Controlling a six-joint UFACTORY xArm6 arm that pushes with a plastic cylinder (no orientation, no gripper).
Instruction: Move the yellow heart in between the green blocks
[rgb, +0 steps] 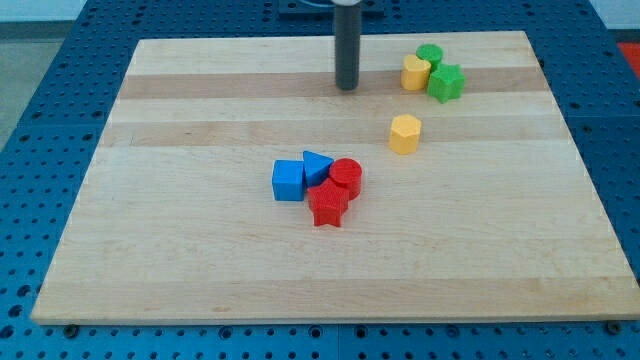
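Resting left of the yellow heart (416, 73) beside the green blocks (445, 83), my tip (347, 87) has no fingers

The straight dark rod stands upright near the view's top, a little right of centre (its upper part runs out of frame). My tip (347, 87) rests at the rod's lower end, on the surface.

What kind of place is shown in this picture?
Probably a robotics lab bench: a wooden board lies on a blue perforated table, small coloured blocks such as the red star sit on it, and my tip touches none.
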